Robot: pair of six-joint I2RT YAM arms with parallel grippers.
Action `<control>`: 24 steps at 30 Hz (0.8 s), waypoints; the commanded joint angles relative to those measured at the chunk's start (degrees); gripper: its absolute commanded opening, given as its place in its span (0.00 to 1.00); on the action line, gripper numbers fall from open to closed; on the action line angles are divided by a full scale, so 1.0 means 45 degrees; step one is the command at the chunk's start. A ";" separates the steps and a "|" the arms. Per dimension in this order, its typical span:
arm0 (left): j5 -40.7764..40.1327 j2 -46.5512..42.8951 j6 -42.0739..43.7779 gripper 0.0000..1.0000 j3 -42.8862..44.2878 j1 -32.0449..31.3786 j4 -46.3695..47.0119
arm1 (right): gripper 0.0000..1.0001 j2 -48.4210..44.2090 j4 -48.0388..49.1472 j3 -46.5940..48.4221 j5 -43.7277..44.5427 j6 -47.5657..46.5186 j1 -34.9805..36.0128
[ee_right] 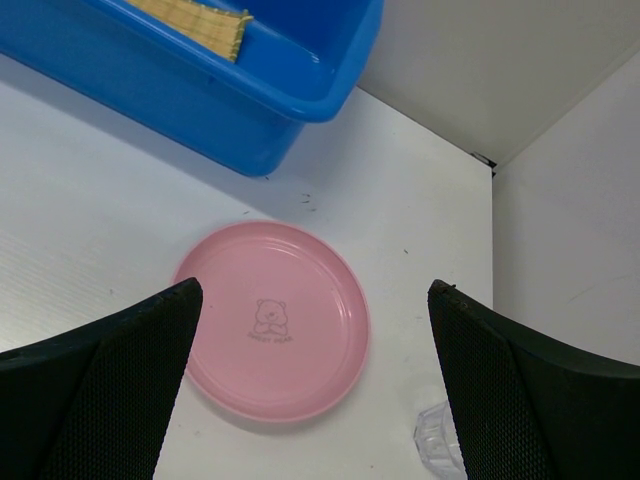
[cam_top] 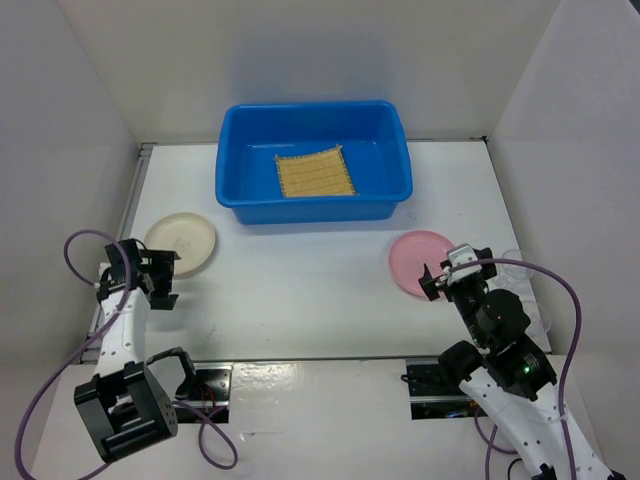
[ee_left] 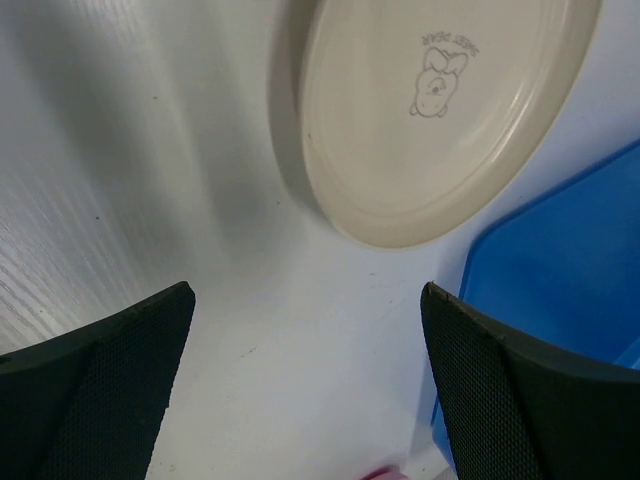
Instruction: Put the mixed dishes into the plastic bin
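Observation:
The blue plastic bin (cam_top: 320,210) stands at the back centre with the tan bamboo mat (cam_top: 315,175) lying flat inside. The cream plate (cam_top: 182,243) lies at the left. My left gripper (cam_top: 160,280) is open and empty just in front of it; the left wrist view shows the gripper (ee_left: 305,300) short of the plate (ee_left: 430,110), with the bin's corner (ee_left: 570,270) at the right. The pink plate (cam_top: 420,262) lies at the right. My right gripper (cam_top: 450,272) is open and empty over its near right edge (ee_right: 270,320). The clear cup (ee_right: 440,442) stands right of it.
White walls enclose the table on the left, back and right (cam_top: 560,90). The table's near edge runs by the arm bases, with black mounting plates (cam_top: 210,382). Purple cables (cam_top: 80,245) loop beside both arms. The bin wall (ee_right: 200,100) and mat (ee_right: 200,18) show in the right wrist view.

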 commanded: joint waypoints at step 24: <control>0.0561 0.6867 0.1640 0.62 0.0620 0.0685 0.5300 | 0.98 0.0670 0.0556 -0.0283 0.0301 0.0154 0.0145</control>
